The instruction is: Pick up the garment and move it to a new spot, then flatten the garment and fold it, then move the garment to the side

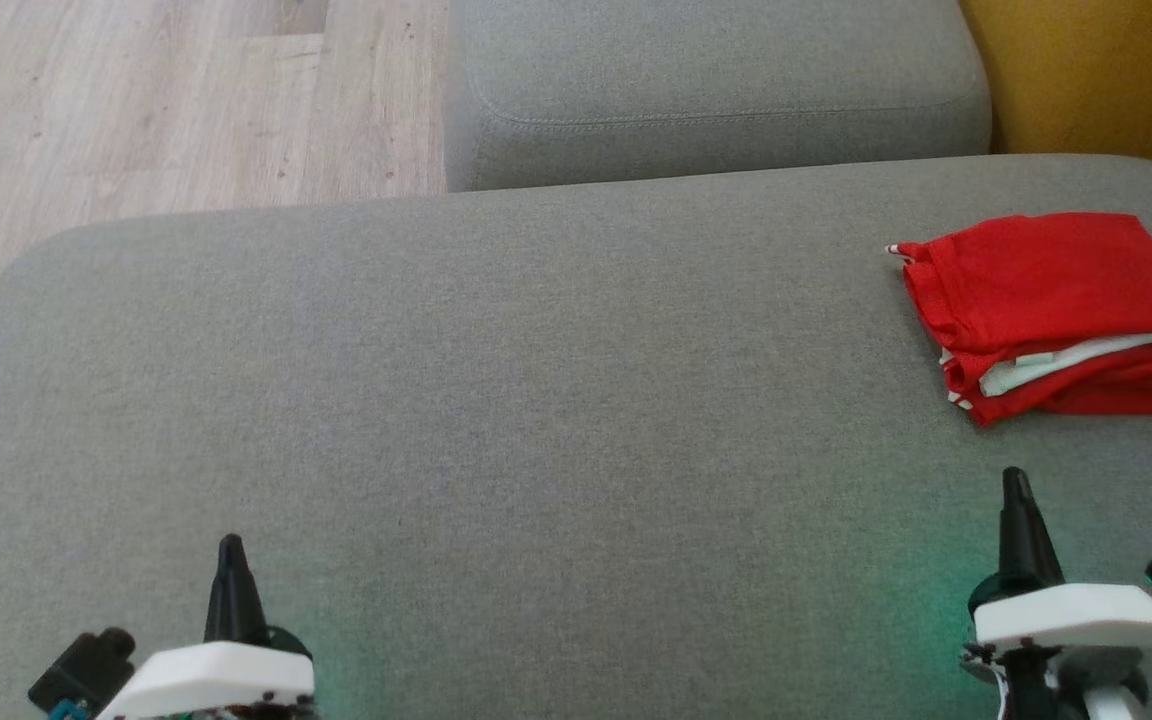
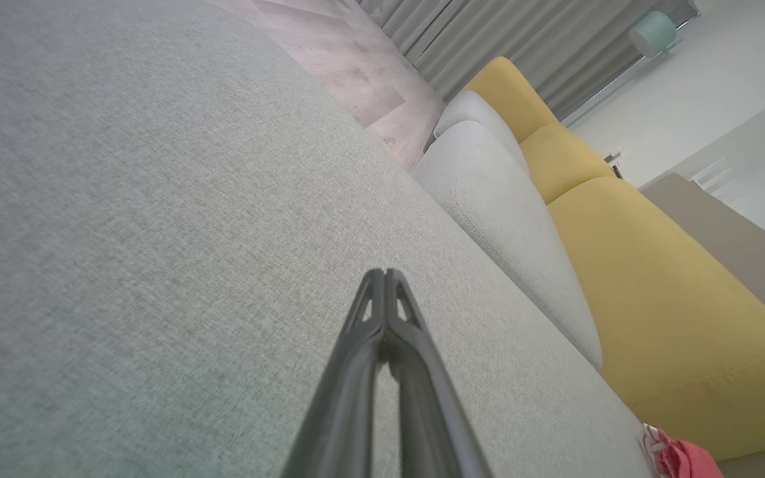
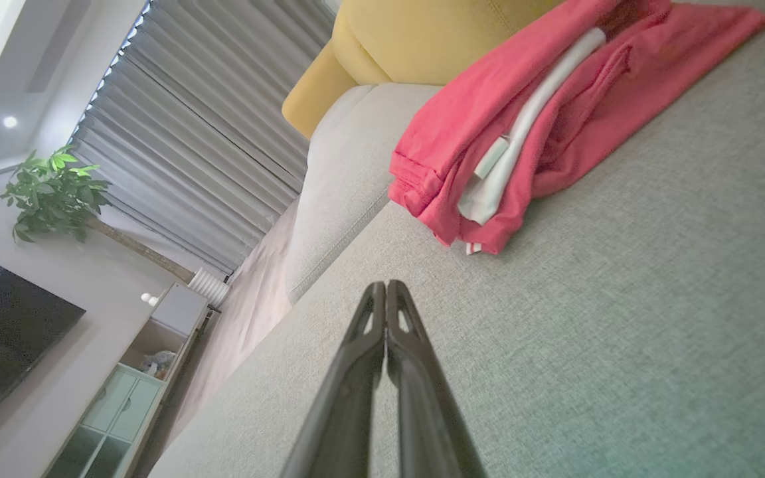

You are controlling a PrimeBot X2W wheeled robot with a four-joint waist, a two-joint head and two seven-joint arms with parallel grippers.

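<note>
Lying folded, red garment: long axis left-right, layered edge nearside.

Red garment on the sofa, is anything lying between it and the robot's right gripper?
Nothing visible does. Only bare grey cushion lies between the right gripper, jaws shut, and the folded red garment ahead of it.

Grey sofa seat — folded red garment at its right edge
</note>
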